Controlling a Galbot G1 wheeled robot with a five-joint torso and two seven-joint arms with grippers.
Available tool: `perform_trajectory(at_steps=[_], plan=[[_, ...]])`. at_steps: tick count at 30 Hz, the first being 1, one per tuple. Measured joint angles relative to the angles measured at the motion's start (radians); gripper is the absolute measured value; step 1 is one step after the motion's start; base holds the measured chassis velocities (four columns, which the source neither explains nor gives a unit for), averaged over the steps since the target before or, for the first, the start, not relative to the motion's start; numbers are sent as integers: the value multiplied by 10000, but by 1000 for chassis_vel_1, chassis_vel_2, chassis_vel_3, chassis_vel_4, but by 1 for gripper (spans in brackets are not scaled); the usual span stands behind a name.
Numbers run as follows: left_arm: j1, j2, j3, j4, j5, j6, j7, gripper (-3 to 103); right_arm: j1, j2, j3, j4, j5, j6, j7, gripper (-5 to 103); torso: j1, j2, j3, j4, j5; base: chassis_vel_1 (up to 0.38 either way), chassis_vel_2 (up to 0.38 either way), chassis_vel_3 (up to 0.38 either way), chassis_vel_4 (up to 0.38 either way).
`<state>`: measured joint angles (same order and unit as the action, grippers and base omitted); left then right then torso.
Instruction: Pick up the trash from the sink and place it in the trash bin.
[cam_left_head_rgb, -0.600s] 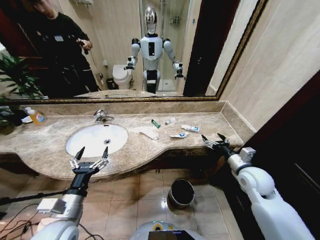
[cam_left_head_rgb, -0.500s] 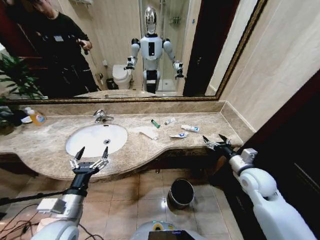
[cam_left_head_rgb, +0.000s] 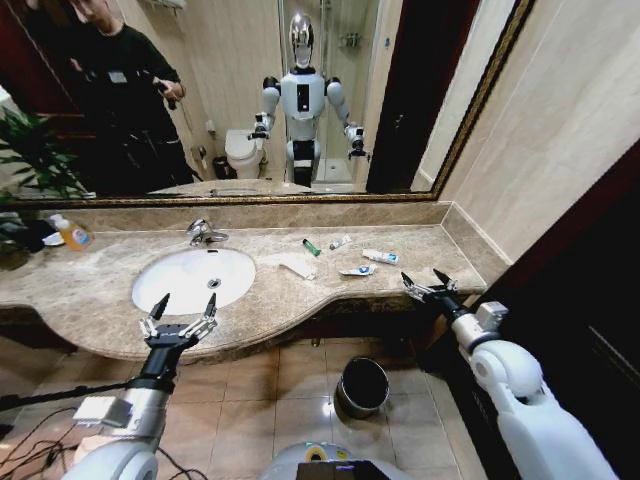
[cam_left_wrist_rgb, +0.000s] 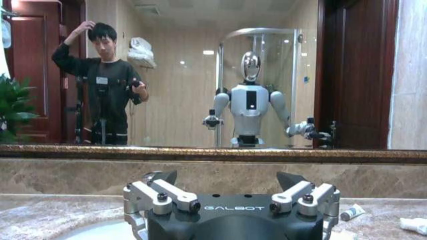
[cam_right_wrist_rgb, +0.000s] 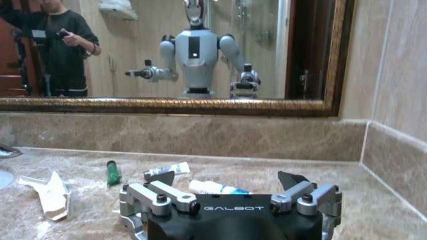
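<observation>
Beige marble worktop (cam_left_head_rgb: 90, 290) carries the white oval sink (cam_left_head_rgb: 193, 278), chrome tap (cam_left_head_rgb: 203, 233) behind it. Trash isn't in the basin: it lies on the worktop to the right of it. The round metal trash bin (cam_left_head_rgb: 362, 386) stands on the floor tiles below the worktop edge.

Trash, biggest first: crumpled white paper (cam_left_head_rgb: 299, 266), soft, near weightless, pinch anywhere on a fold. White tubes (cam_left_head_rgb: 380, 257) and (cam_left_head_rgb: 358, 270), light, squashy, probably slick; grip across the middle. Pale wrapper (cam_left_head_rgb: 341, 242), thin and flat, hard to get under. Green tube (cam_left_head_rgb: 312, 247), small, may roll; take it across its width.

Right hand (cam_left_head_rgb: 425, 285) hovers at the worktop's right front edge near the tubes, fingers spread wide, holding nothing. Left hand (cam_left_head_rgb: 180, 312) hovers at the sink's front rim, spread open, empty.
</observation>
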<state>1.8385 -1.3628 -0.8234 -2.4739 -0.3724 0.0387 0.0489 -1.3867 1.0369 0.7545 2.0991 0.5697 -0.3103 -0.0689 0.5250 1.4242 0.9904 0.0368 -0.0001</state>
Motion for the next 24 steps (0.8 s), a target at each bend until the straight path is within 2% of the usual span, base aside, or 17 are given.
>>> perform_trajectory(at_steps=[7, 16, 24], plan=[[0, -1, 0, 0, 0, 0, 0, 100, -53, 2, 19, -138, -222, 389, -123, 100, 0, 0, 0, 0, 2, 0, 0, 0, 0], [0, 0, 0, 0, 0, 0, 0, 100, -67, 312, -96, -18, -355, 400, -234, 100, 0, 0, 0, 0, 1, 0, 0, 0, 0], [0, -1, 0, 0, 0, 0, 0, 100, 206, 463, -367, -84, -492, 331, -676, 100, 0, 0, 0, 0, 0, 0, 0, 0, 0]])
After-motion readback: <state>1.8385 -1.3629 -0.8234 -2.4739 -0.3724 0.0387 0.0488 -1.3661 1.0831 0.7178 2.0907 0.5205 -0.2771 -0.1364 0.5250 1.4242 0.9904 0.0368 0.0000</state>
